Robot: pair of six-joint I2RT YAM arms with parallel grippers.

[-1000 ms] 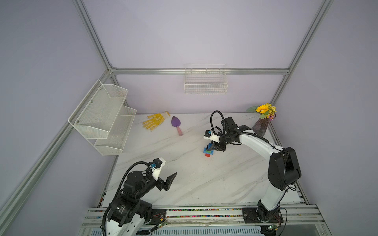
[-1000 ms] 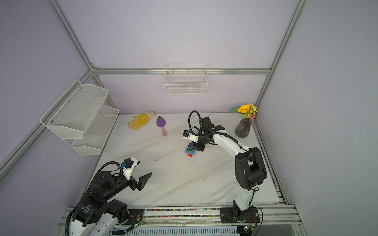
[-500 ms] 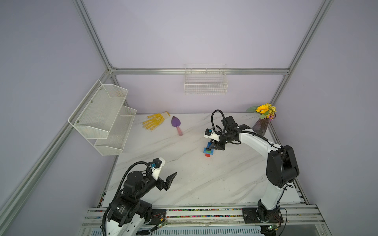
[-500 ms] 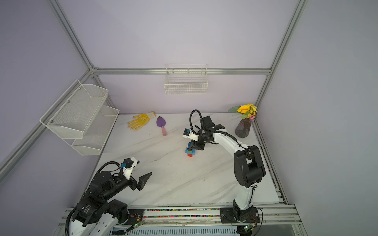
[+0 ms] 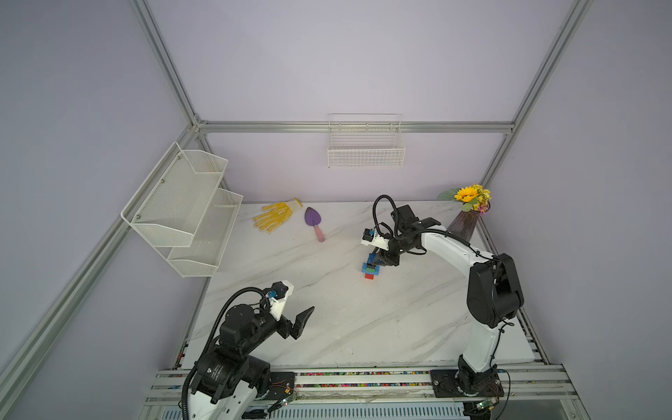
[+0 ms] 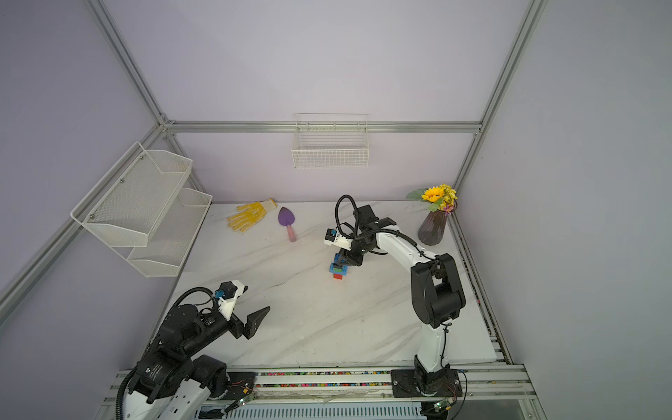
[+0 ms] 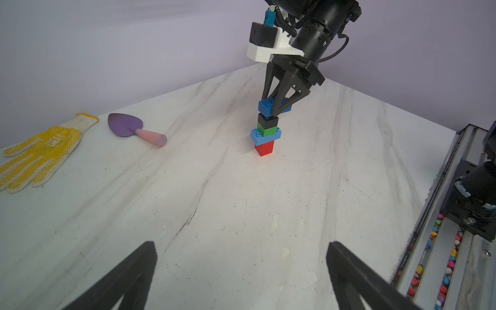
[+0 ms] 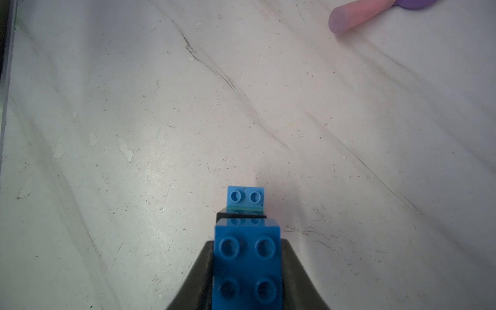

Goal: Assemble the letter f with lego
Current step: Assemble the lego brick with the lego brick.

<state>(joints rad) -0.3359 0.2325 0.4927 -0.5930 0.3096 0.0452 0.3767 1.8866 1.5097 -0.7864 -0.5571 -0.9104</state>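
The lego stands as one upright stack (image 5: pixel 371 270) (image 6: pixel 340 270) mid-table. In the left wrist view it reads from the table up: red square (image 7: pixel 264 149), blue bar (image 7: pixel 265 136), green square (image 7: pixel 267 130), black square (image 7: pixel 267 120). A second blue bar (image 7: pixel 267 105) (image 8: pixel 248 257) sits on the black square. My right gripper (image 5: pixel 380 260) (image 6: pixel 347 260) (image 7: pixel 276 107) (image 8: pixel 248 249) comes down from above and is shut on this top bar's long sides. The lower blue bar (image 8: pixel 245 196) juts out past it. My left gripper (image 5: pixel 303 320) (image 6: pixel 258 320) (image 7: pixel 241 244) hovers open and empty near the front left.
A yellow glove (image 5: pixel 276 216) and a purple trowel (image 5: pixel 314 222) lie at the back left. A vase of flowers (image 5: pixel 467 218) stands at the back right corner. A wire shelf (image 5: pixel 182 211) hangs at the left, a wire basket (image 5: pixel 365 145) on the back wall.
The right arm's elbow has drifted slightly leftward while its gripper stays on the top of the stack. The left arm has not moved.
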